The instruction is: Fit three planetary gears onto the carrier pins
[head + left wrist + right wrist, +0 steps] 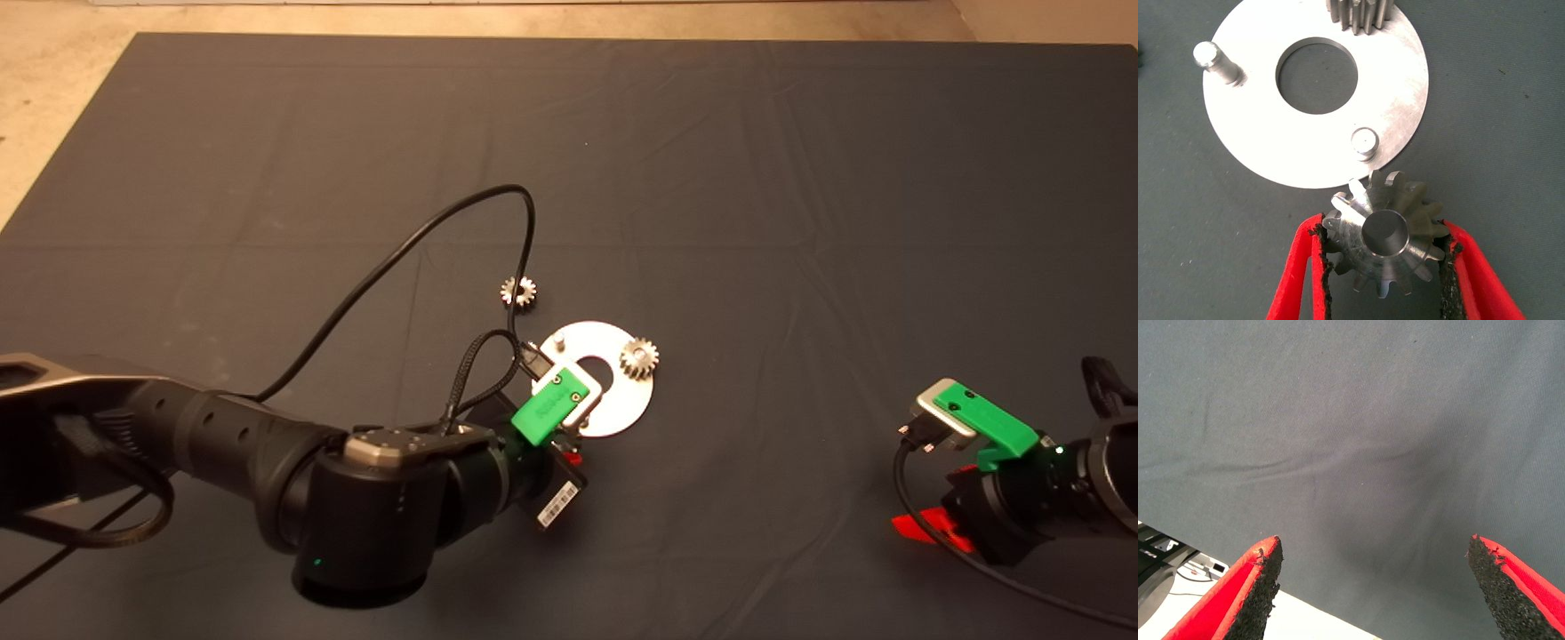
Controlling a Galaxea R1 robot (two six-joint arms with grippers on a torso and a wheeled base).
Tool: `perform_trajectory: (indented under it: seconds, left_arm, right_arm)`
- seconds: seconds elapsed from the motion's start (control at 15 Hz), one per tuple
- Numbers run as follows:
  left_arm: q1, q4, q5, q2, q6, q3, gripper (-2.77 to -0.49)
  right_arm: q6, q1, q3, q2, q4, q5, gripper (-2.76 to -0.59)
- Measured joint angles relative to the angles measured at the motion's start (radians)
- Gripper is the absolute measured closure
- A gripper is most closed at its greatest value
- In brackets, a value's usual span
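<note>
Jaws of the left gripper (1386, 267) pinch one planetary gear (1386, 237) between the black pads, a pad on each side of its toothed rim, centre hole facing the wrist camera. Held gear sits just beside the edge of the carrier disc (1271, 127), its teeth overlapping the rim near the closest carrier pin (1363, 142); this pin is bare, and whether the gear touches the disc can't be told. A second bare pin (1210, 57) stands at the disc's far side from it, across the centre hole.

Head view: left arm comes in from the left, its gripper (576, 444) low over the near-left edge of the disc (622, 404), fingers mostly hidden under the green wrist mount. One gear (639, 356) already sits on the pin at the disc's right side; its teeth also show at the wrist picture's edge (1358, 17). Third gear (518, 291) lies loose on the dark mat (800, 178), up-left of the disc, apart from it, partly crossed by the black cable (418, 240).

Right gripper (1375, 587) parked at lower right over bare mat, jaws spread wide, nothing between them. In the head view it is at (925, 524).
</note>
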Motion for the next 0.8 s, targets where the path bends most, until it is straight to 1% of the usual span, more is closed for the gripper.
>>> perform_trajectory:
  seconds: [0.13,0.33,0.53,0.8]
  left_arm:
    - [-0.004,-0.008,-0.001,0.01,0.011,-0.016,-0.71]
    - [-0.007,-0.012,0.0,0.016,0.03,-0.044,-0.7]
    - [-0.026,-0.014,0.0,0.021,0.043,-0.057,-0.7]
    - [-0.044,-0.015,-0.001,0.027,0.047,-0.06,-0.7]
  right_arm:
    - [0.0,0.0,0.0,0.0,0.0,0.0,-2.05]
    - [-0.002,0.0,0.0,0.0,0.0,0.0,-2.05]
    - [-0.004,0.0,0.0,0.0,0.0,0.0,-2.05]
    - [-0.005,0.0,0.0,0.0,0.0,0.0,-2.05]
